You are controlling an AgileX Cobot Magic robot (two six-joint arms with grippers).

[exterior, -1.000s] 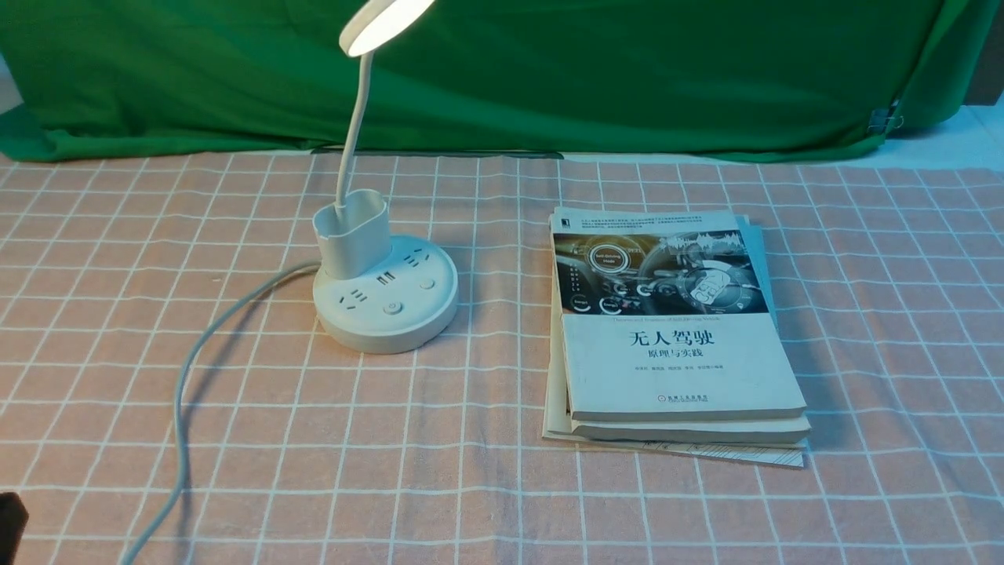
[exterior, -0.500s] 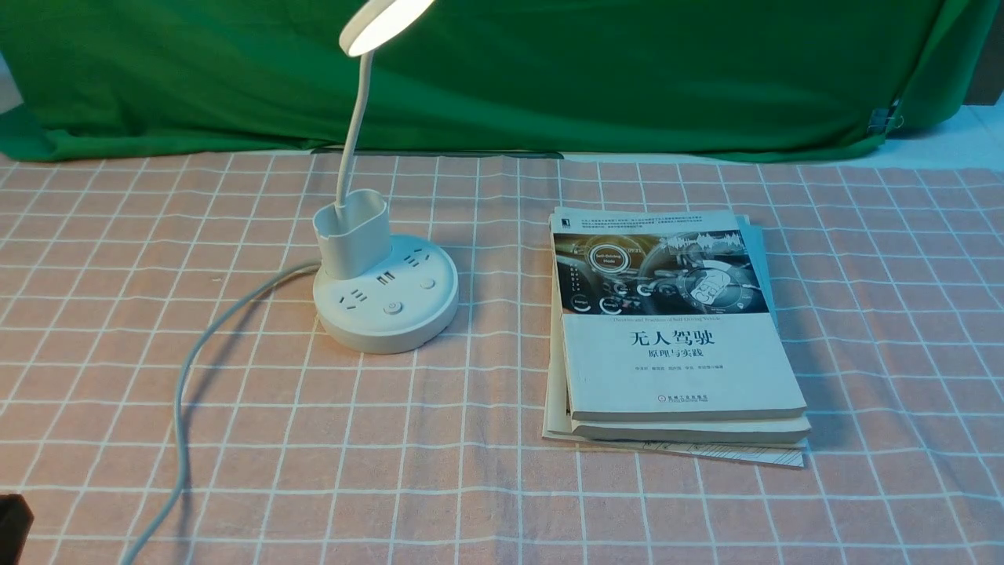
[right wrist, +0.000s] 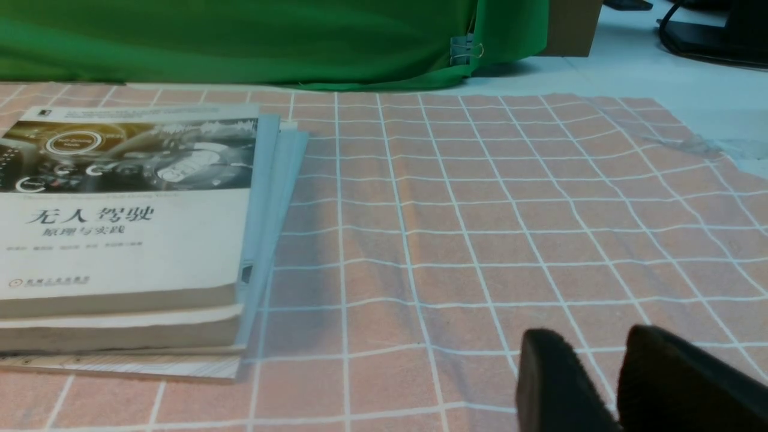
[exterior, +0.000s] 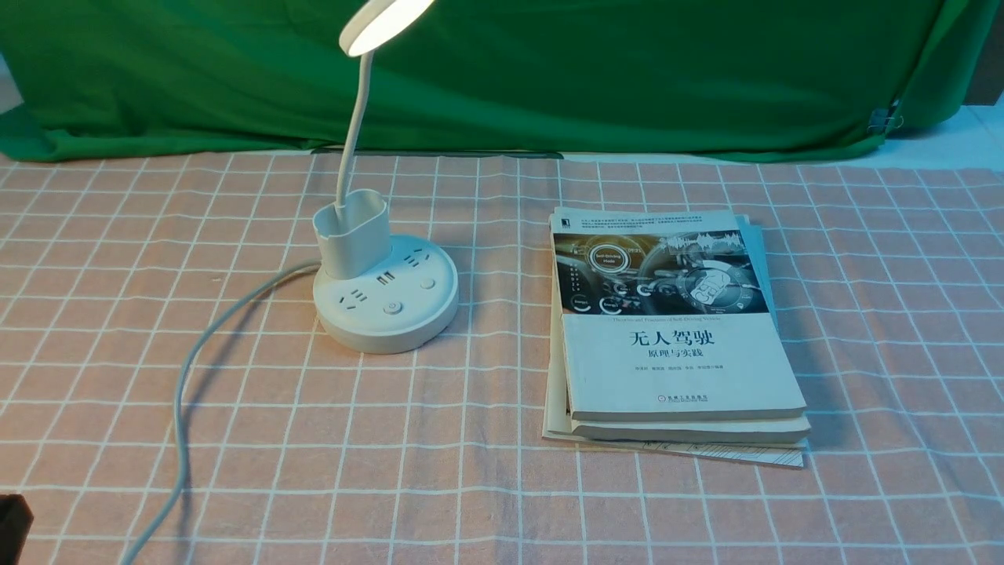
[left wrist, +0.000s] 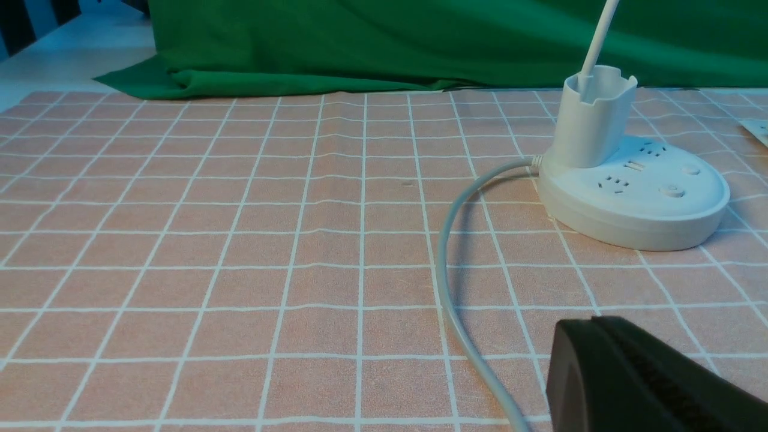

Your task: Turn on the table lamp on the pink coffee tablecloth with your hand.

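The white table lamp (exterior: 388,302) stands left of centre on the pink coffee tablecloth (exterior: 471,486). Its oval head (exterior: 384,20) at the top edge glows bright. Its grey-white cord (exterior: 184,369) curls toward the near left. In the left wrist view the lamp's base (left wrist: 636,198) lies well beyond my left gripper (left wrist: 591,324), whose black fingers are pressed together with nothing in them. Only a black corner of that hand (exterior: 12,522) shows in the front view. My right gripper (right wrist: 591,342) hovers over bare cloth, its fingers a little apart and empty.
A stack of books (exterior: 674,337) lies right of the lamp, and in the right wrist view the same stack (right wrist: 120,222) sits far from my right gripper. A green backdrop cloth (exterior: 549,78) closes off the back.
The black corner of my left hand at the lower left has stayed in place. The lamp, cord and books have not moved.
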